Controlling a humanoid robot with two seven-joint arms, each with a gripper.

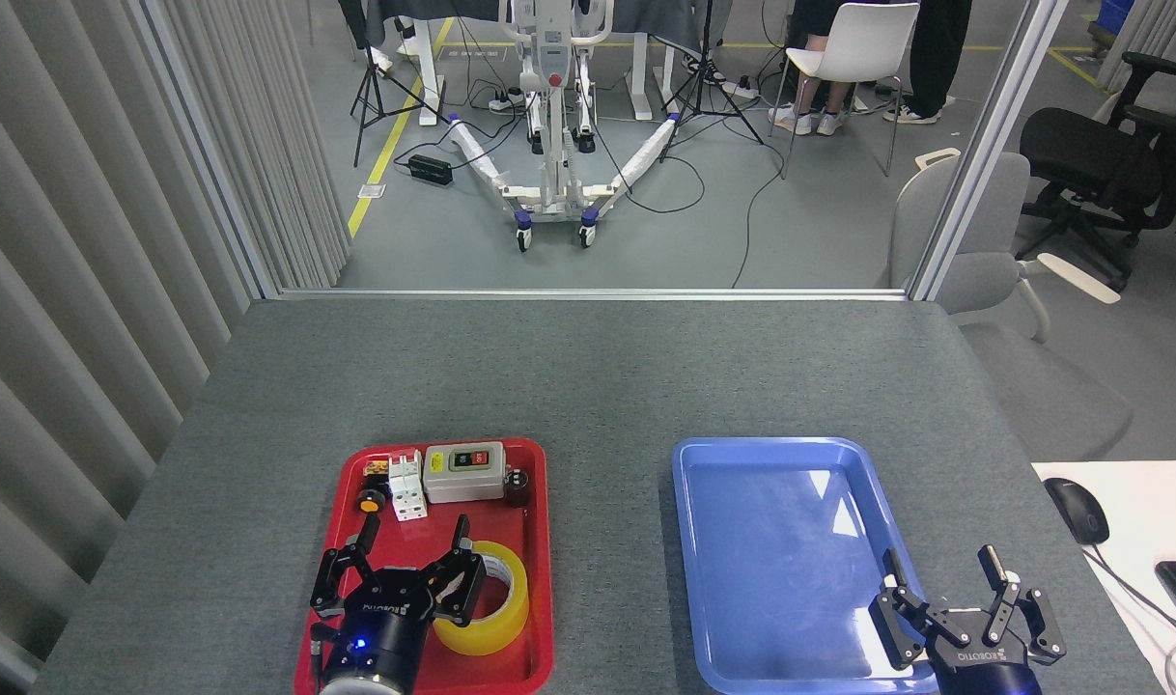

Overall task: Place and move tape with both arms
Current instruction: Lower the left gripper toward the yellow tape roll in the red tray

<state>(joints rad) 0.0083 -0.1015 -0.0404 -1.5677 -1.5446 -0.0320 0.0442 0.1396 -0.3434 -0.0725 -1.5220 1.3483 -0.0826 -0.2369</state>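
Two trays sit low in the frame on the grey table point(588, 376): a red tray point(540, 541) at lower left and a blue tray point(689, 521) at lower right. The tape point(496, 618) lies flat in the near part of the red tray, so by my reading none of the moving is done yet; the blue tray holds nothing.

Above the roll, along the red tray's far edge, are a white breaker point(406, 486), a grey switch box point(464, 472) with a green and a red button, and a small orange knob point(370, 500).

At the bottom left the left gripper point(409, 555) hangs over the red tray with its fingers spread; one finger stands at the roll's upper left rim, but whether it touches the tape I cannot tell, and nothing is pinched. At the bottom right the right gripper point(945, 574) is also spread and empty, at the near right corner of the blue tray.

What seems left is everything: gripping the roll, lifting it out, getting it across toward the blue tray, likely with a handover between the arms, and setting it down
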